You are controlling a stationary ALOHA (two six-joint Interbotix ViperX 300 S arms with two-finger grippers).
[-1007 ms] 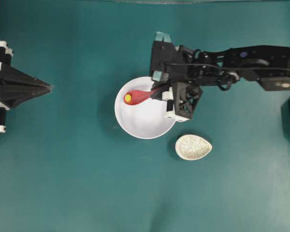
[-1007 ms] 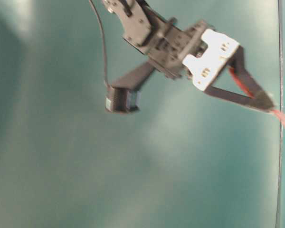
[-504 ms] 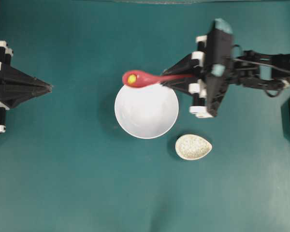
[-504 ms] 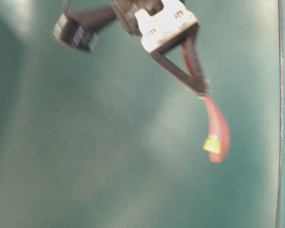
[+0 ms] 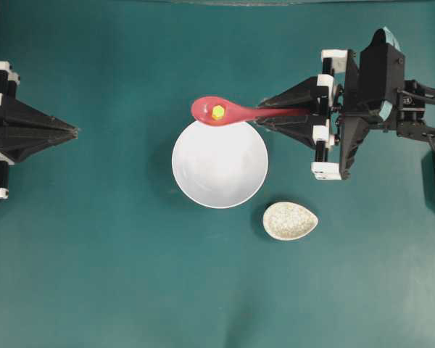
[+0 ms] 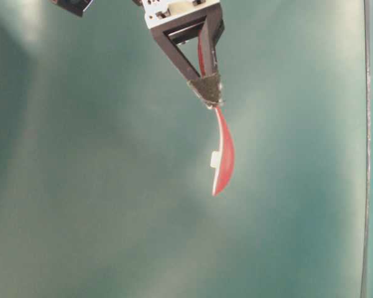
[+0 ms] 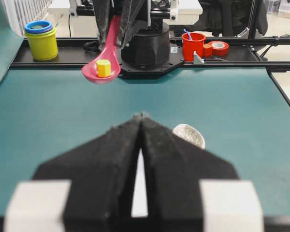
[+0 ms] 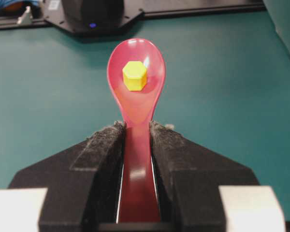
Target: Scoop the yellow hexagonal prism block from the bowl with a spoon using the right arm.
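**Loaded spoon lifted clear of bowl: hazards and count**

Hazards, left to right in the overhead view:
- Left gripper (image 5: 74, 131): parked at the desk's left edge, fingers pressed together on nothing, well apart from the work. Little risk judged from this side.
- Yellow hexagonal prism block (image 5: 217, 112): lying loose in the scoop of the spoon (image 5: 228, 112), held in the air just beyond the far rim of the bowl (image 5: 220, 190), over bare desk (image 5: 116, 254) and no longer over the dish. Likely failure: any roll or dip of the scoop, or a jerk of the arm, sending the block off the edge; from here probably onto the desk, not back into the bowl.
- Right gripper (image 5: 262, 119): clamped on the spoon's handle, scoop roughly level in the wrist view. Glossy handle between the pads; slippage or swivel in the grip judged the second way of losing the load.
- Speckled oval dish (image 5: 290, 220): just beside the bowl, below the spoon's line; possible obstruction to a low sweep.

Count:
- Grippers: 2
- Yellow blocks: 1
- Spoons: 1
- White bowls: 1
- Speckled dishes: 1
- Beyond the desk, left wrist view: 1 stack of coloured cups (image 7: 41, 38), 1 red cup (image 7: 193, 46), 1 red tape roll (image 7: 217, 48).
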